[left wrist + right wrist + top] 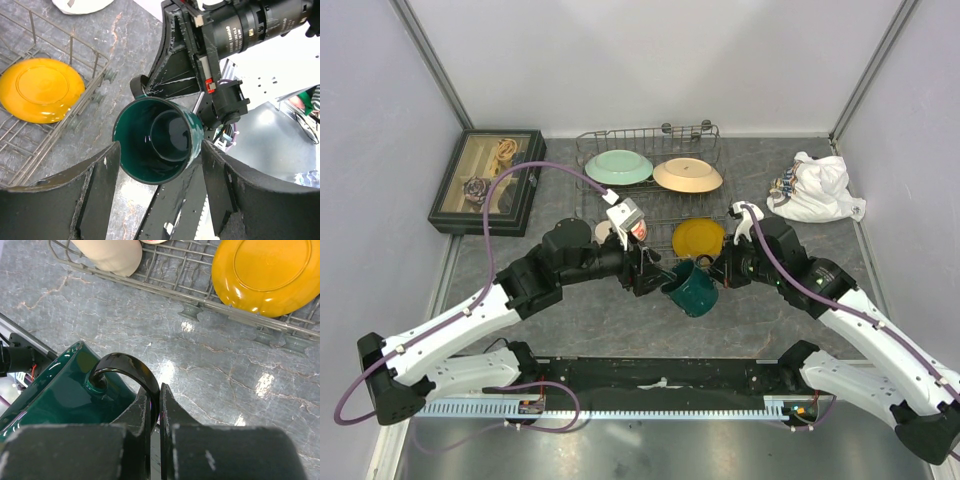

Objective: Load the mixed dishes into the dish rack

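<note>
The dark green mug (694, 286) hangs tilted over the table in front of the dish rack (712, 135). My right gripper (718, 272) is shut on its dark handle (125, 367). My left gripper (655, 278) is open, and its fingers (102, 182) are still short of the mug, in front of its mouth; the mug's mouth faces the left wrist camera. In the rack lie the pale green plate (618, 167), the tan plate (687, 175), the yellow plate (698, 238), the beige cup (603, 232) and the red-orange bowl (639, 230), mostly hidden by my left wrist.
A dark glass-topped display box (488, 180) stands at the back left. A white cloth bundle (817, 190) lies at the back right. The rack's front wire edge (200, 295) is just beyond the mug. Grey walls close in both sides.
</note>
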Motion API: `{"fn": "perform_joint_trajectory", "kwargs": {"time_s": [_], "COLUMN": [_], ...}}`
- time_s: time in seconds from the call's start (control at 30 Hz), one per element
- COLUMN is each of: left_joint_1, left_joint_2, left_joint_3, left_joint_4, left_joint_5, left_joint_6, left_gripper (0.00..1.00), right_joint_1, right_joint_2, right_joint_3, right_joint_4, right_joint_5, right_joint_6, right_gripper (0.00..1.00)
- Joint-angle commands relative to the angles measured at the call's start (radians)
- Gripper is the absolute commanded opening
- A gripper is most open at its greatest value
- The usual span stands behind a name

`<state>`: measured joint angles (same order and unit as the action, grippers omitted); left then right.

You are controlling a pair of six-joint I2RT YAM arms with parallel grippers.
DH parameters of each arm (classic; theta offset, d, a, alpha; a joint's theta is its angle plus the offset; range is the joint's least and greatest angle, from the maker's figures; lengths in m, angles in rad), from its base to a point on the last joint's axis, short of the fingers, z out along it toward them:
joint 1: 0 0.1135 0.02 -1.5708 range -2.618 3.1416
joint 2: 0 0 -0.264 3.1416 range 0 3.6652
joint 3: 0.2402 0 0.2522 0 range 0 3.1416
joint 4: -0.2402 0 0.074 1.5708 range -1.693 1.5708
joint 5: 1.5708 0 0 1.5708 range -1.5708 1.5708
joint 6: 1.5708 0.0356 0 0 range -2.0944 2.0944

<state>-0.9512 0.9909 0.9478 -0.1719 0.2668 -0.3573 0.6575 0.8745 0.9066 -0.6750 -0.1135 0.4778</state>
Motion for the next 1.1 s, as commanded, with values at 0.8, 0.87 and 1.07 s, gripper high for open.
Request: {"fn": "perform_joint_trajectory", "kwargs": {"time_s": [0.8, 0.87, 1.07], "left_joint_1": [-0.004, -0.004, -0.006], "left_joint_2": [0.078, 0.092, 0.135], "left_joint_3": [-0.004, -0.004, -0.009], "left_joint_4": [0.046, 0.052, 0.077], "left_joint_5": [0.141, 0.153, 0.181], "left_joint_6": [0.035, 0.035, 0.035], "left_gripper": [0.69, 0.68, 0.62], "right_joint_1": [-0.015, -0.019, -0.022], "right_joint_2": [0.073, 0.075, 0.073], "right_joint_3": [0.084, 0.089, 0.098], "right_joint_4": [0.126, 0.126, 0.127], "right_joint_5": [-0.037, -0.038, -0.051], "right_joint_6": [-0.004, -0.007, -0.007], "right_gripper": [0.0, 0.0, 0.0]}}
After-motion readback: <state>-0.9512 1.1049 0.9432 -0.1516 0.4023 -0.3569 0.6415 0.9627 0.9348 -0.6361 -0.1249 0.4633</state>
